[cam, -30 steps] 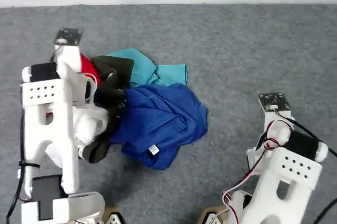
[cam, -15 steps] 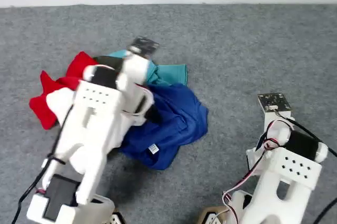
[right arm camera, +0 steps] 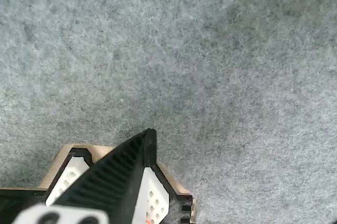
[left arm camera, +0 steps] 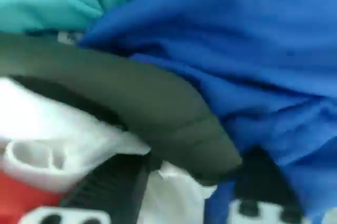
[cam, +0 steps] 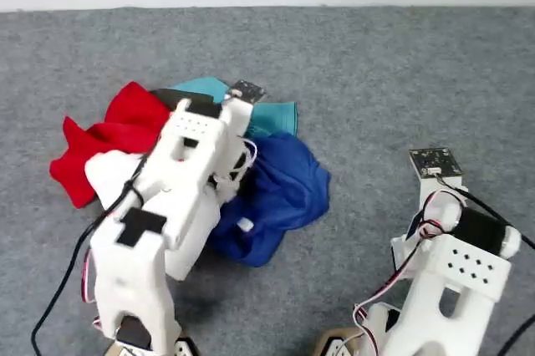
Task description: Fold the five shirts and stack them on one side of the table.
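Left wrist view: the left gripper (left arm camera: 179, 187) sits in the heap on the table (cam: 401, 63), over the dark shirt (left arm camera: 158, 108) beside the blue shirt (left arm camera: 253, 50). Whether it grips anything I cannot tell. Best pinch one shirt's edge only, then drag it clear.

The left arm (cam: 167, 205) is leaning far forward, wrist angled downward, and the left gripper (left arm camera: 184, 182) is pointing low. The right arm (cam: 451, 281) is sitting folded back, and the right gripper (right arm camera: 142, 150) is open and aiming down.
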You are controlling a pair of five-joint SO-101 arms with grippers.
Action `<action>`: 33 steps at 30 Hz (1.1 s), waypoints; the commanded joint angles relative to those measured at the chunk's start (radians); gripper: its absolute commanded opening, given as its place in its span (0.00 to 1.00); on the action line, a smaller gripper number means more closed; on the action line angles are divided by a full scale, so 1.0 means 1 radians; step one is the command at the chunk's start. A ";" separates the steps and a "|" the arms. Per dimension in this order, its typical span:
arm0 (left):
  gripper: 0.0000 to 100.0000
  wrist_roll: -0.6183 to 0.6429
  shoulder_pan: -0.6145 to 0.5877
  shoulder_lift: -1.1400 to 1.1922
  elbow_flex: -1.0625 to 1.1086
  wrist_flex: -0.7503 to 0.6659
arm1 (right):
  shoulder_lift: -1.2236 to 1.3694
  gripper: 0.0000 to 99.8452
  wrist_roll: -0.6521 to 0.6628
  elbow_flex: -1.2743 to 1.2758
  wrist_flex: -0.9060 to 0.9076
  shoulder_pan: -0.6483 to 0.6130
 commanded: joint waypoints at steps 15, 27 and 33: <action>0.01 -0.083 -0.861 0.430 -0.906 0.307 | -0.008 0.55 0.014 0.006 -0.038 0.002; 0.02 -0.075 -0.870 0.084 -0.854 0.307 | -0.008 0.55 0.015 0.009 -0.038 0.002; 0.09 -0.078 -0.657 -0.196 -0.618 0.307 | -0.008 0.55 0.015 0.009 -0.038 0.002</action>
